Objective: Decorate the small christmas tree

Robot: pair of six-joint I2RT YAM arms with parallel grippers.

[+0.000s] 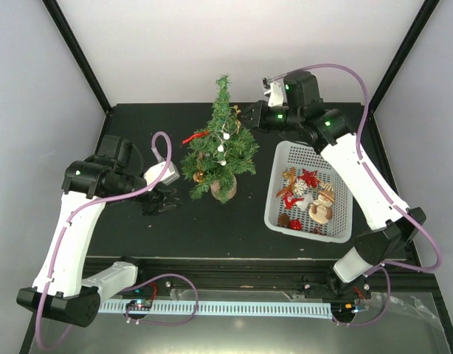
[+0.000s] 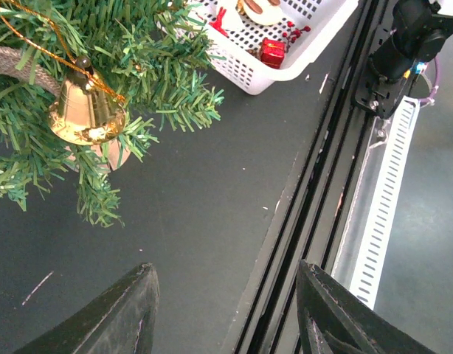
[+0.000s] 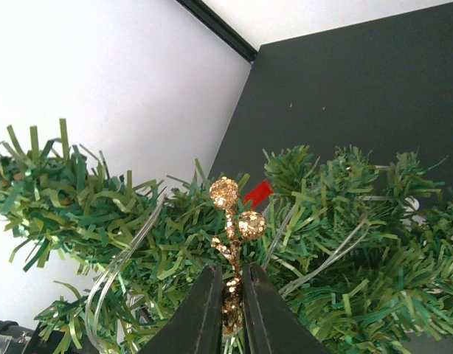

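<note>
Right fingers (image 3: 201, 317) were clamped on the stem of a gold glitter berry sprig (image 3: 234, 221), holding it in among the upper branches on the right side of the tree (image 1: 220, 144). Left fingers (image 2: 112, 317) were apart and empty, well above the counter (image 1: 138, 228) beside the tree's lower left branches. The tree stood mid-counter, just left of the white basket (image 1: 274, 214) and not touching it. Progress, my read: partway. Already on the tree were a gold bell (image 2: 83, 110) on a gold cord from a low branch, a red bow (image 1: 195, 137) on the upper left, and a string of white beads (image 1: 222, 140) down the middle. The sprig wasn't released yet, and I couldn't tell whether its stem had caught on a branch. Left in the basket were a snowman figure (image 1: 324, 203), a red star-shaped flower (image 1: 309, 177), a small red gift box (image 2: 271, 52) and a few more pieces too small to make out, so there were several more trips to go. The tree stood upright on its round brown pot (image 1: 223, 190), long axis vertical, tip pointing straight up; in the top view the tip read toward the back wall. No obvious lean.
</note>
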